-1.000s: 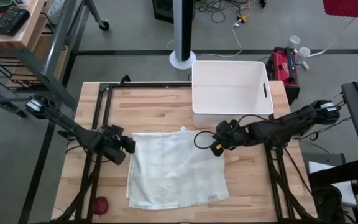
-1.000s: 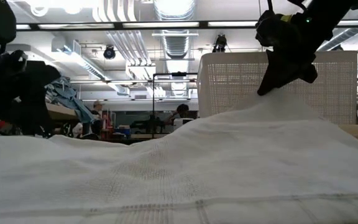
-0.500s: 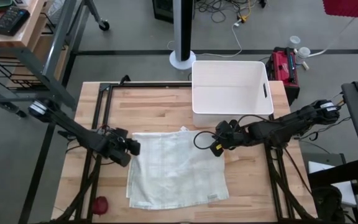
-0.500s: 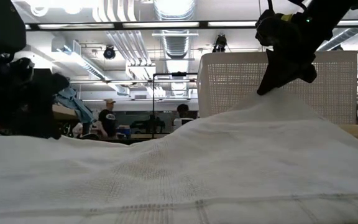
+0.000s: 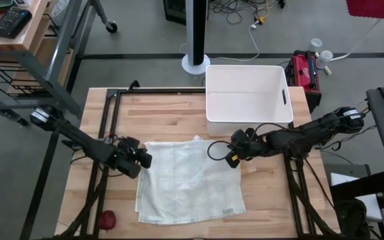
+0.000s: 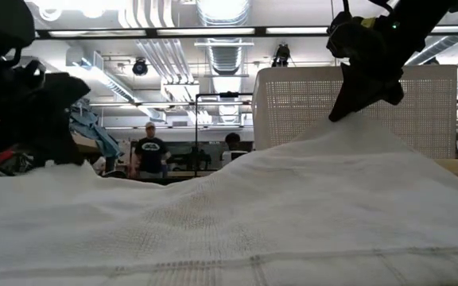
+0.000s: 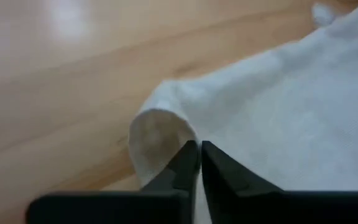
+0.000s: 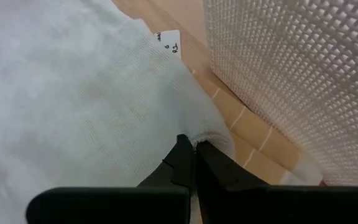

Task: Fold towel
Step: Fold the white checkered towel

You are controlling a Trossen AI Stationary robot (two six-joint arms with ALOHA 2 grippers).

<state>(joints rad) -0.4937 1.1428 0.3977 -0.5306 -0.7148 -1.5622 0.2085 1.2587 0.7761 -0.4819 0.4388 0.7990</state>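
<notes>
A pale towel (image 5: 189, 180) lies spread on the wooden table (image 5: 159, 113), mostly flat. My left gripper (image 5: 145, 159) is shut at the towel's far left corner, which curls up beside the fingers (image 7: 160, 134). My right gripper (image 5: 233, 159) is shut at the far right corner, and in the low view the cloth rises there in a peak (image 6: 348, 127). That view also shows my left gripper (image 6: 50, 151) low over the towel's other end. My left gripper pinches the towel's far left corner (image 7: 182, 140) between its two fingers, slanting down from the table's left. The cloth bulges up in a small curl beside the fingertips; the rest lies on the table. One layer or several, I cannot tell. My right gripper pinches the towel near its far right corner (image 8: 197, 140) between its two fingers, slanting down from the table's right. The cloth is drawn up into a peak under the fingertips (image 6: 344, 115), and the rest slopes down onto the table.
A white mesh bin (image 5: 249, 93) stands at the far edge, close behind my right gripper. A small red object (image 5: 109, 218) lies near the front left corner. A black frame (image 5: 112, 100) runs along the table's left. A person (image 6: 151, 151) stands in the room beyond.
My left gripper has gone toward the table's right, onto the towel's far left corner, and has shut on it; the corner now curls up a little. My right gripper has kept still with its corner raised.
</notes>
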